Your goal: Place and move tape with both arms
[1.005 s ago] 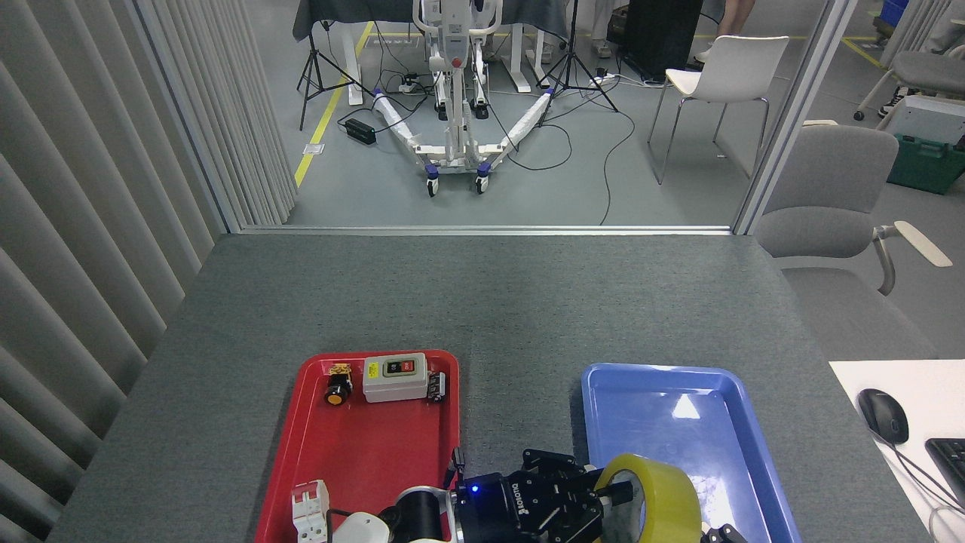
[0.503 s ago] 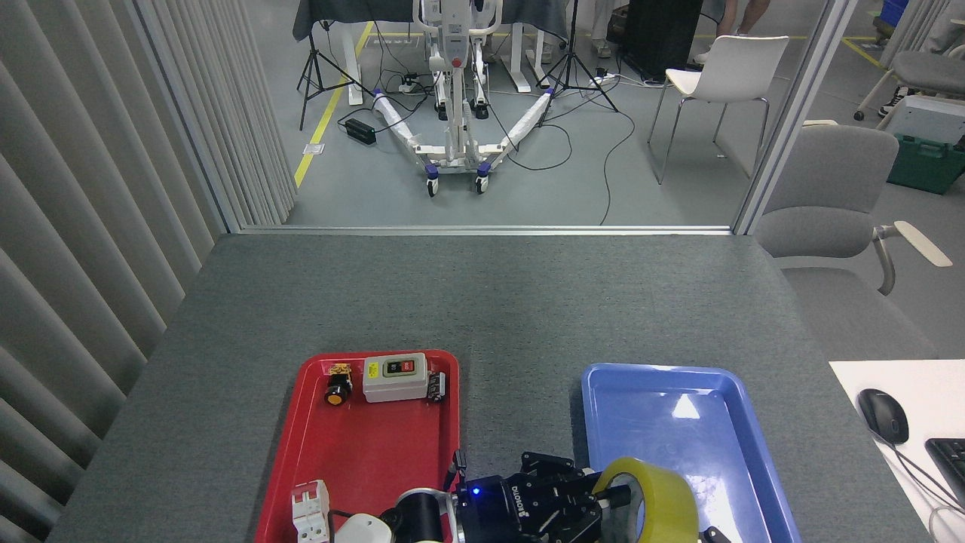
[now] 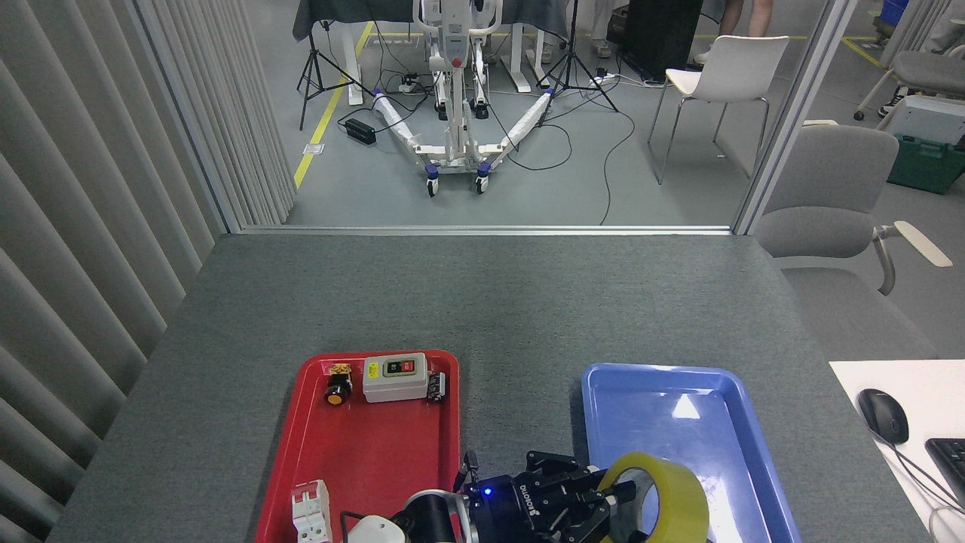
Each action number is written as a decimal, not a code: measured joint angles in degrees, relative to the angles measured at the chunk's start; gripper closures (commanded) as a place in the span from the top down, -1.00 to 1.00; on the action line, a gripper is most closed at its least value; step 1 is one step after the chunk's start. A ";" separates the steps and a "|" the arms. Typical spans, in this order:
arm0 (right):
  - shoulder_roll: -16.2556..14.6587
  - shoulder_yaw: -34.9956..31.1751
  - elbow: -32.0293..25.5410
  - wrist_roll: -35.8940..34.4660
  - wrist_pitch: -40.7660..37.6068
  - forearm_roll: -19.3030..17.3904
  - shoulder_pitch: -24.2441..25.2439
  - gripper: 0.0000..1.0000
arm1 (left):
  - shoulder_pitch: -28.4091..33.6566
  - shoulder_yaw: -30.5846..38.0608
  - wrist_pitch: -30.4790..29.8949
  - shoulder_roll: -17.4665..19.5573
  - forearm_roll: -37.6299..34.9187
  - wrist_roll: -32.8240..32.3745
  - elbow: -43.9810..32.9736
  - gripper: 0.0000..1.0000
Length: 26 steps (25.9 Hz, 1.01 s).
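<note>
The roll of yellow tape (image 3: 673, 492) stands on edge at the bottom of the head view, over the near left part of the blue tray (image 3: 724, 422). My left gripper (image 3: 620, 504) comes in from the bottom edge, black with white lettering, and is shut on the tape. One of its fingers (image 3: 617, 494) reaches into the roll's core. Whether the tape touches the tray floor is hidden by the frame's edge. My right arm and its gripper are out of view.
A red tray (image 3: 362, 452) on the left holds a grey switch box (image 3: 395, 377), a yellow-faced push button (image 3: 337, 391) and a white breaker (image 3: 310, 511). A mouse (image 3: 883, 415) and keyboard corner lie on the white desk at right. Grey felt table stretches ahead.
My left gripper and the tape have drifted slightly right and toward me. The dark tip of the right gripper seen at the bottom edge a second ago has dropped out of view.
</note>
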 measured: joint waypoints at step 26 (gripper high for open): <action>-0.88 -8.26 0.72 4.30 0.33 -1.53 0.66 -0.66 | 7.61 30.65 20.64 7.45 4.40 1.79 -10.59 0.98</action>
